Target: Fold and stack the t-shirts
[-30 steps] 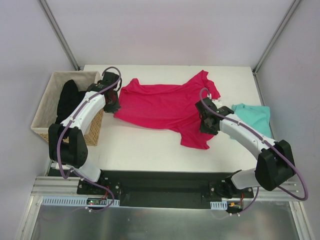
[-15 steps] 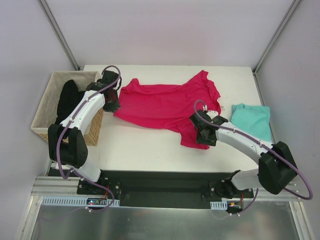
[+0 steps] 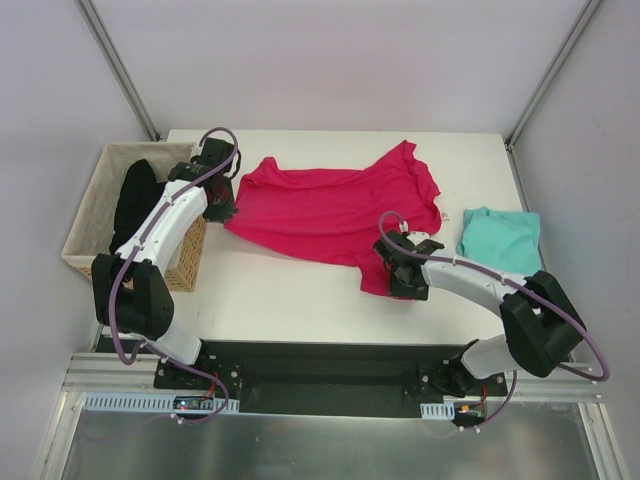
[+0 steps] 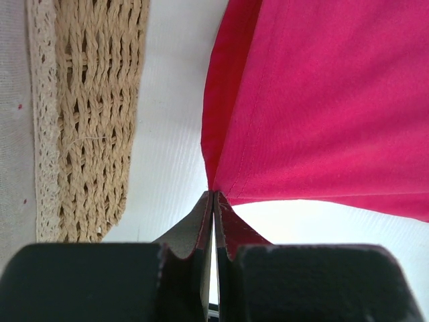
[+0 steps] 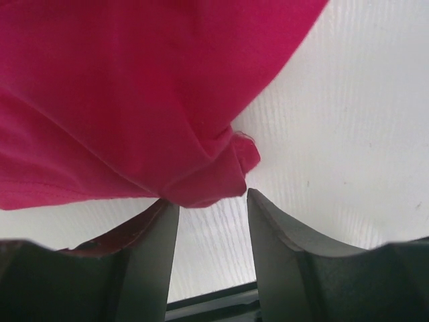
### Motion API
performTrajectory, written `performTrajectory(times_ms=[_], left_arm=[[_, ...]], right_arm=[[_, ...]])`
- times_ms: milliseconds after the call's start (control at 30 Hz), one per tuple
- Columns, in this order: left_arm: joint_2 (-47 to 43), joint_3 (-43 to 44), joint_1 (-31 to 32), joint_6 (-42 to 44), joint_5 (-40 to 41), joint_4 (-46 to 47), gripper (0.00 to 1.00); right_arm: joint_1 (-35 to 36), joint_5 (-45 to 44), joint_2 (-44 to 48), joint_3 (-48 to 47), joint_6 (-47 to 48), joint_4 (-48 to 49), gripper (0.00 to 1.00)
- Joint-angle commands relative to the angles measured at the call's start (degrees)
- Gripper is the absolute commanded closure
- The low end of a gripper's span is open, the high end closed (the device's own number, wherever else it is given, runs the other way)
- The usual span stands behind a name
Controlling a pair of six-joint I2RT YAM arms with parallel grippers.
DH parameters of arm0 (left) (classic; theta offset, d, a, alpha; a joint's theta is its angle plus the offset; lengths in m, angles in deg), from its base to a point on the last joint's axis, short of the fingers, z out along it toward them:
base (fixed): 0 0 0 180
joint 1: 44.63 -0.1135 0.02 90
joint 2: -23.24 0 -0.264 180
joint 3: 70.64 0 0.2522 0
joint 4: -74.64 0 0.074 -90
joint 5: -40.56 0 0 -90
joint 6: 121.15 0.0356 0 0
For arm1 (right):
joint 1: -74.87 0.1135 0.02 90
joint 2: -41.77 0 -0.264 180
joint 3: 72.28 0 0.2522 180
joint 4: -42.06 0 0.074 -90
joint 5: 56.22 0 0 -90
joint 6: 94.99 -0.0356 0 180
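The magenta-pink t-shirt point(image 3: 330, 210) lies spread across the middle of the white table point(image 3: 280, 295). My left gripper point(image 3: 222, 205) is at its left corner, and in the left wrist view the left gripper point(image 4: 213, 196) is shut on the hem corner of the pink cloth point(image 4: 322, 100). My right gripper point(image 3: 400, 277) is at the shirt's near right corner. In the right wrist view the right gripper point(image 5: 209, 200) stands open, with a bunched fold of the pink cloth point(image 5: 208, 181) just ahead of its fingertips, not pinched. The teal t-shirt point(image 3: 500, 238) lies folded at the right edge.
A wicker basket point(image 3: 95, 225) with a black garment point(image 3: 135, 195) in it stands off the table's left side, close beside my left arm; its woven wall point(image 4: 94, 121) shows in the left wrist view. Bare white table lies along the near edge.
My right gripper has moved left and nearer along the pink shirt's lower right part, and its jaws have widened. The left gripper still holds the left corner, almost unmoved.
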Motion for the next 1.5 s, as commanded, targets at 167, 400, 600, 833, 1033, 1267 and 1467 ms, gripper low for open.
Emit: performTrajectory(times_ms=[167, 400, 600, 833, 1033, 1267, 1467], left_arm=[[-2.44, 2.89, -0.72, 0.43, 2.32, -2.69, 1.0], [-2.7, 2.98, -0.8, 0.78, 2.93, -2.96, 1.0], [-2.44, 3.33, -0.81, 0.96, 3.02, -2.96, 1.0], [-1.91, 4.38, -0.89, 1.31, 3.37, -2.87, 1.0], [-1.56, 5.0, -1.07, 1.66, 3.37, -2.87, 1.0], [-2.35, 3.95, -1.16, 2.01, 3.9, -2.96, 1.0], [-2.44, 2.54, -1.16, 2.36, 3.11, -3.04, 1.0]], right_arm=[[0.27, 1.78, -4.5, -1.07, 1.92, 5.82, 0.53], [-0.09, 1.35, -4.42, -0.89, 0.78, 5.21, 0.99], [-0.09, 0.38, -2.75, -1.24, -0.89, 1.7, 0.99], [0.27, -0.85, -0.29, -4.23, -2.92, -6.12, 0.99], [0.88, -1.56, -0.11, -6.07, -3.8, -10.43, 0.99], [1.67, -0.94, 0.15, -8.54, -3.27, -14.56, 0.99], [1.94, -0.33, 0.15, -9.24, -2.57, -15.97, 0.99]])
